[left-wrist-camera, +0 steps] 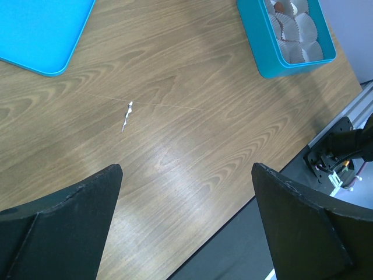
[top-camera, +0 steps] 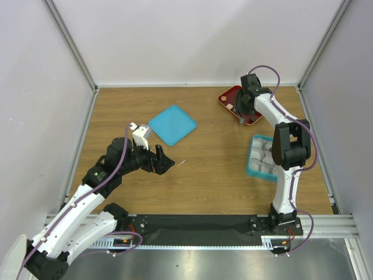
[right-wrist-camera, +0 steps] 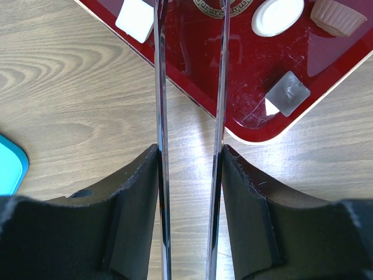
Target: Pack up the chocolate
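A wooden bench [top-camera: 204, 175] is shown from above, walled on three sides, with open room across its middle. The left pincer [left-wrist-camera: 186, 170] is held spread wide above bare wood, with nothing between its fingers. The right pincer [right-wrist-camera: 189, 153] is pressed onto thin metal tongs [right-wrist-camera: 158, 87], whose two blades are stretched over the near edge of a dark red tray [right-wrist-camera: 250, 116] at the far right; their tips are cut off from view.

Several pieces of chocolate [right-wrist-camera: 278, 16] are on the tray, among them:
- one white square, just beside a blade
- one white oval
- one tan fluted cup
- one grey wrapped square

One teal box [left-wrist-camera: 261, 55], lined with white paper cups [left-wrist-camera: 300, 35], is set by the bench's right edge and partly hidden by the right arm. One flat teal lid [top-camera: 172, 124] lies beyond the left pincer. One small white scrap [left-wrist-camera: 126, 115] lies near that pincer.
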{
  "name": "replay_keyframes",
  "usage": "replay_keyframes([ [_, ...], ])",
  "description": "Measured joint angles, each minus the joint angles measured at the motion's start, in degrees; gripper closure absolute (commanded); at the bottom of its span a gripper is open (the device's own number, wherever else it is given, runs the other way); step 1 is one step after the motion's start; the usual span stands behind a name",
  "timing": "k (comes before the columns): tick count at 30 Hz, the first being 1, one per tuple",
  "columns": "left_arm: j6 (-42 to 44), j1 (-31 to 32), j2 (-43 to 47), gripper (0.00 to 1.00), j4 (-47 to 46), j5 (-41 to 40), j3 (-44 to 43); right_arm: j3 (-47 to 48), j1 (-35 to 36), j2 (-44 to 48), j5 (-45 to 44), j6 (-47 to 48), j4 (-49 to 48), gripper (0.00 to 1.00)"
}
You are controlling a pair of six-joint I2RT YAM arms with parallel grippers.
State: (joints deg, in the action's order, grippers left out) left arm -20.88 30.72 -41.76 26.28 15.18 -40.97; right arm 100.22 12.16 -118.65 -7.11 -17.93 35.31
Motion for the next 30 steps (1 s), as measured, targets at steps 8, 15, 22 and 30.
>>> replay_keyframes([
  [8, 0.0, 0.0, 0.0, 0.0, 0.0, 0.0, 0.0, 0.3, 0.0, -1.4, -0.1, 0.0, 0.0, 0.54],
  [15, 0.0, 0.0, 0.0, 0.0, 0.0, 0.0, 0.0, 0.3, 0.0, -2.0, -0.2, 0.0, 0.0, 0.63],
  [22, 0.0, 0.0, 0.0, 0.0, 0.0, 0.0, 0.0, 0.3, 0.0, -1.3, -0.2, 0.3, 0.9, 0.64],
  [30, 0.0, 0.0, -0.4, 0.0, 0.0, 0.0, 0.0, 0.1, 0.0, 7.1, -0.1, 1.2, 4.1, 0.65],
])
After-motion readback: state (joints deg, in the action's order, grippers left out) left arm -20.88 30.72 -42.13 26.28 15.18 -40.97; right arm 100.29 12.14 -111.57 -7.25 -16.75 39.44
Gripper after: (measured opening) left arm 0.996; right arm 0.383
